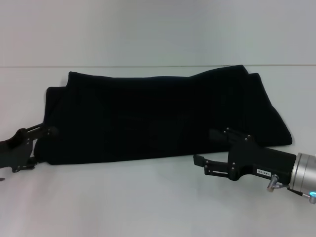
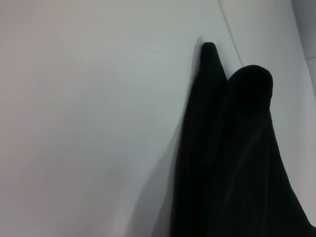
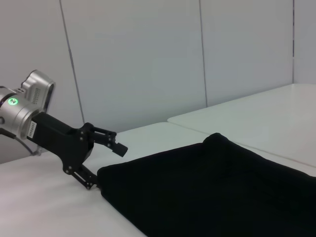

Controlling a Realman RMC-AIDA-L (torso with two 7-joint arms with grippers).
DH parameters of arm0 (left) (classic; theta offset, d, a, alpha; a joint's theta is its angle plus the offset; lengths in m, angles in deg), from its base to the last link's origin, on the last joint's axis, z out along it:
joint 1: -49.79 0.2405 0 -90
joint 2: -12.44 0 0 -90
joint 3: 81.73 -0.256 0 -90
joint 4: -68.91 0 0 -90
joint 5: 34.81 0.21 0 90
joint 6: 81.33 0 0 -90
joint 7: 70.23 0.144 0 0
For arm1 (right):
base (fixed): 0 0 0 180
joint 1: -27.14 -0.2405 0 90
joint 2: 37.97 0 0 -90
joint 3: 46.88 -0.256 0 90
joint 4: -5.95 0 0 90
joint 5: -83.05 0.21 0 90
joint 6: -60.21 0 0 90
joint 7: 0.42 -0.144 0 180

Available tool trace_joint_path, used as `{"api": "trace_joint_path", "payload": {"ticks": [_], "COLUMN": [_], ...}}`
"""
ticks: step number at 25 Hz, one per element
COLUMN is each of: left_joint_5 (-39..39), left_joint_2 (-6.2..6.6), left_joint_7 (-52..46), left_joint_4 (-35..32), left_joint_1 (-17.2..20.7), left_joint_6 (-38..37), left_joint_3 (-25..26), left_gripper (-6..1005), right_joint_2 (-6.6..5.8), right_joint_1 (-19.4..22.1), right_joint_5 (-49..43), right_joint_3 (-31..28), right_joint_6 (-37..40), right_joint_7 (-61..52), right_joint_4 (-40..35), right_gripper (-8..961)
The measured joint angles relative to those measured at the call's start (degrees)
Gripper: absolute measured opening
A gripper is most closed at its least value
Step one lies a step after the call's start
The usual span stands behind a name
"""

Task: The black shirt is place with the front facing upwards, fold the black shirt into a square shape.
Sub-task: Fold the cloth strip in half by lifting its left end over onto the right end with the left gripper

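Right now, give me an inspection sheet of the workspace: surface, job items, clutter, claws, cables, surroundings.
Surface: white table, with a seam line running across behind the shirt.
Job items: black shirt lies folded into a long band across the table; no lettering shows on the upper side; not yet a square.
Clutter: nothing seen.
Claws: left claw is open at the shirt's left end, one finger over the cloth edge; from the right wrist view it straddles that corner. Right claw is open, at the near edge toward the right end, upper finger over the cloth, lower finger over the bare table.
Cables: thin wire by the left arm's wrist.
Surroundings: white panelled wall behind the table.
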Motion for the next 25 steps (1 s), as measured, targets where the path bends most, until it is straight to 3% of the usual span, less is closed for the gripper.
{"api": "trace_joint_path", "payload": {"ticks": [9,17,25], "left_joint_5": [-0.02,0.06,0.06], "left_joint_2": [-0.01,0.02,0.07], "left_joint_7": [2.36,2.48,2.97], "left_joint_4": [-0.61,-0.41,-0.65], "left_joint_1": [0.35,-0.03,-0.07], "left_joint_6": [0.94,1.08,1.27], "left_joint_3": [-0.81,-1.05,-1.07], "left_gripper": [854,602,283], "right_joint_2": [0.0,0.0,0.01], "right_joint_1": [0.17,0.08,-0.03], "right_joint_5": [0.09,0.07,-0.01], "right_joint_3": [-0.01,0.04,1.53], "right_joint_6": [0.45,0.57,0.59], "right_joint_7": [-0.01,-0.2,-0.11], "right_joint_4": [0.05,0.03,0.03], "right_gripper": [923,922,922]}}
